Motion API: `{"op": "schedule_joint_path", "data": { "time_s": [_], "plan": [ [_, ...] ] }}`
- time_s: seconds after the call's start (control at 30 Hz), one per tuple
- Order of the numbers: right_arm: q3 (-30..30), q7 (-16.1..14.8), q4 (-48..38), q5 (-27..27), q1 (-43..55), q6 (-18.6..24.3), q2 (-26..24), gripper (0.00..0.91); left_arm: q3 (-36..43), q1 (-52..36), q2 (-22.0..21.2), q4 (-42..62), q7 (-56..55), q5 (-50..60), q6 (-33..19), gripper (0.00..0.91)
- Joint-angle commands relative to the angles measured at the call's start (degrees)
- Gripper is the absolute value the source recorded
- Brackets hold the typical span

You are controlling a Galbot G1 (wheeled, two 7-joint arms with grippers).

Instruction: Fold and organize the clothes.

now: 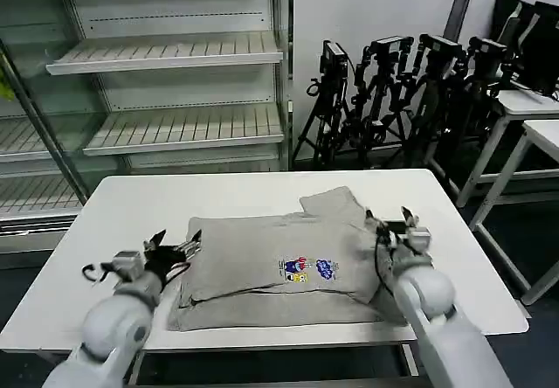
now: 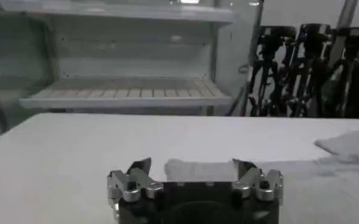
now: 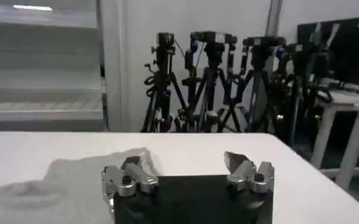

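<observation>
The open shelving unit (image 1: 166, 56) behind the tabletop's far left corner has white slatted shelves with nothing on them, which is all there is here by way of a container. The T-shirt (image 1: 279, 266) lies on the white tabletop (image 1: 131, 204), folded into a rough rectangle in the middle and nearer the front edge than the far one. It is light grey, soft and slightly rumpled, with a small multicoloured print (image 1: 308, 269) facing up right of its centre; a folded layer underneath sticks out along the front edge, and a flap of cloth juts toward the far edge at its right end. The left gripper (image 1: 173, 246) hovers at the shirt's left edge, its fingers spread apart and holding nothing; in the left wrist view the left gripper (image 2: 192, 168) is released with the shirt's grey edge (image 2: 197, 169) just beyond its tips. The right gripper (image 1: 390, 219) sits at the shirt's right edge, toward the tabletop's right side, likewise released; in the right wrist view the right gripper (image 3: 182, 163) has its fingers wide apart and empty, with the grey cloth (image 3: 69, 182) beside and under one finger. A row of black tripods (image 1: 393, 91) stands on the floor beyond the far right corner
</observation>
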Motion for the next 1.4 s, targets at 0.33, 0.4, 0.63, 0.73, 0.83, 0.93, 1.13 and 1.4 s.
{"op": "schedule_joint_path", "data": {
  "time_s": [0.33,0.4,0.63,0.73,0.83,0.93,1.13,1.4],
  "plan": [
    [-7.8,-3.9,-25.8,-1.1,19.0,-5.7,6.2,0.907,12.2,-15.4,-1.1,19.9,-0.5,-0.2,0.3,0.907],
    [-8.5,-4.5,-26.7,-1.2,19.3,-5.8,6.4,0.907,12.3,-15.6,-1.2,20.4,-0.4,-0.3,0.3,0.907],
    [-9.9,-5.9,-29.6,0.7,19.7,-5.9,7.1,0.907,12.3,-16.8,-1.2,22.6,-0.4,-0.5,0.2,0.907],
    [-10.3,-6.3,-30.2,3.6,19.7,-5.9,7.3,0.232,12.3,-16.9,-1.2,23.1,-0.3,-0.7,0.2,0.675],
    [-10.1,-6.3,-30.8,6.2,19.7,-6.0,7.4,0.000,12.3,-16.6,-1.3,22.9,0.0,-0.9,0.2,0.030],
    [-10.0,-6.2,-30.9,8.5,19.7,-6.0,7.4,0.000,12.3,-16.3,-1.4,22.5,0.1,-1.1,0.2,0.020],
    [-9.8,-6.5,-30.5,9.9,19.6,-5.9,7.4,0.000,12.2,-16.0,-1.1,22.3,0.8,-1.8,0.1,0.020],
    [-8.8,-6.4,-26.0,10.3,18.1,-0.7,7.0,0.000,11.0,-16.0,-0.5,21.4,1.8,-4.9,0.1,0.020]
  ]
}}
